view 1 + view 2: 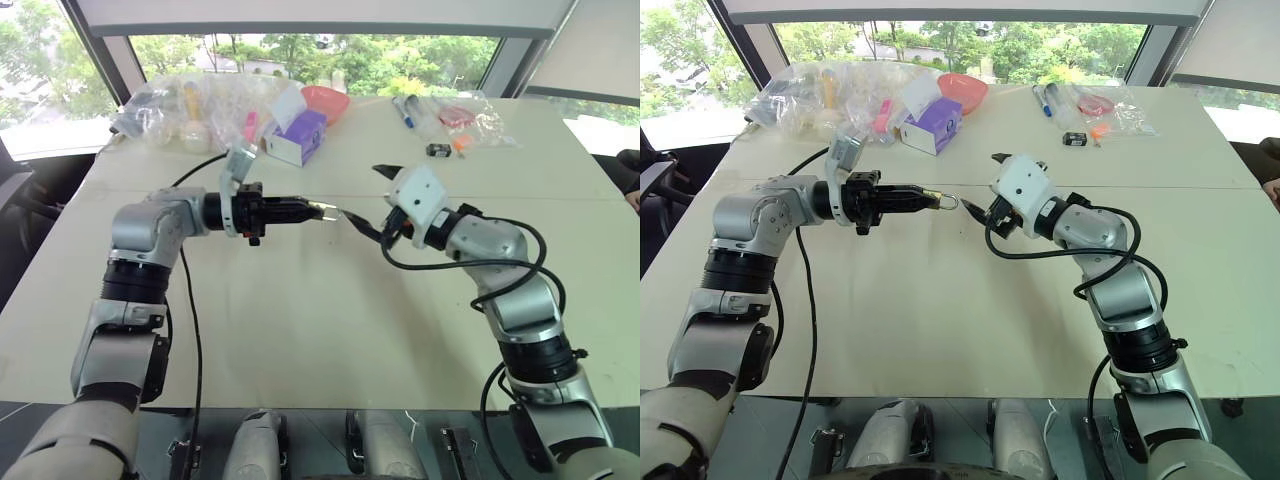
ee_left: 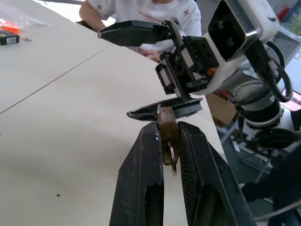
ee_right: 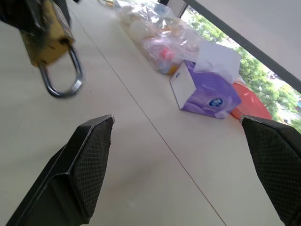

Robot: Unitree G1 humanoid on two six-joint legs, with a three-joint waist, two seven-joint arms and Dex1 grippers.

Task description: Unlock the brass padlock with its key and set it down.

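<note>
Padlock held in the air between our two grippers, over the table

Our left gripper holds the brass padlock just left of our right gripper; behind them, at the table's far edge, stand a tissue box, a bowl and plastic bags

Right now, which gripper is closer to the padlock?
Left. The left gripper is shut on the padlock, holding it above the table. The right gripper is open just beside the padlock's shackle, not touching it.
</note>
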